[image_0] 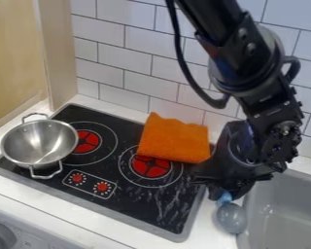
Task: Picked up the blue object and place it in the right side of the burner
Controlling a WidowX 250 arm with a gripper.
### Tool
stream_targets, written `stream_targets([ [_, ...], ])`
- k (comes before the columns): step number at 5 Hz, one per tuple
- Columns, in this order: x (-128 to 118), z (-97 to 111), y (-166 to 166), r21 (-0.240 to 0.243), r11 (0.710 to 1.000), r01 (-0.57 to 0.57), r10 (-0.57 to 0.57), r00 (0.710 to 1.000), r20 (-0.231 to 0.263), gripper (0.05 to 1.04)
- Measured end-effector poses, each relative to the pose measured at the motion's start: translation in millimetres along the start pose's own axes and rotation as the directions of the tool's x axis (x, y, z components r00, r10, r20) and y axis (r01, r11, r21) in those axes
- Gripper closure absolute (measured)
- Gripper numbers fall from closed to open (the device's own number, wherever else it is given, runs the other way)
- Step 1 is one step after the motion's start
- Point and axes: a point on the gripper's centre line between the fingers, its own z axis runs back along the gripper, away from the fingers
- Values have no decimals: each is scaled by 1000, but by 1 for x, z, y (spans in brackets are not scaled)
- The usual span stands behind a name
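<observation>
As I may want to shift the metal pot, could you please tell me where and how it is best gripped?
I would take the metal pot by its near loop handle, coming down from above. The loop stands out from the round wall, so fingers could likely close across its bar; the bowl itself looks too wide.

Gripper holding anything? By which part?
Looks like it: the black two-finger gripper has the rounded, glossy grey-blue object by its narrow, light-blue upper end.
</observation>
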Motion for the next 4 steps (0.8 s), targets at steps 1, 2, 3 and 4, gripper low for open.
stream_targets([
  [1, -1, -2, -7, -7, 1000, 10, -10, 1000, -9, 739],
  [2, -6, -2, -6, -6, 1000, 29, -30, 999, -42, 437],
  [3, -5, -2, -5, 8, 1000, 4, -4, 999, -32, 148],
  [4, -5, -2, -4, 8, 1000, 7, -7, 999, -36, 77],
])
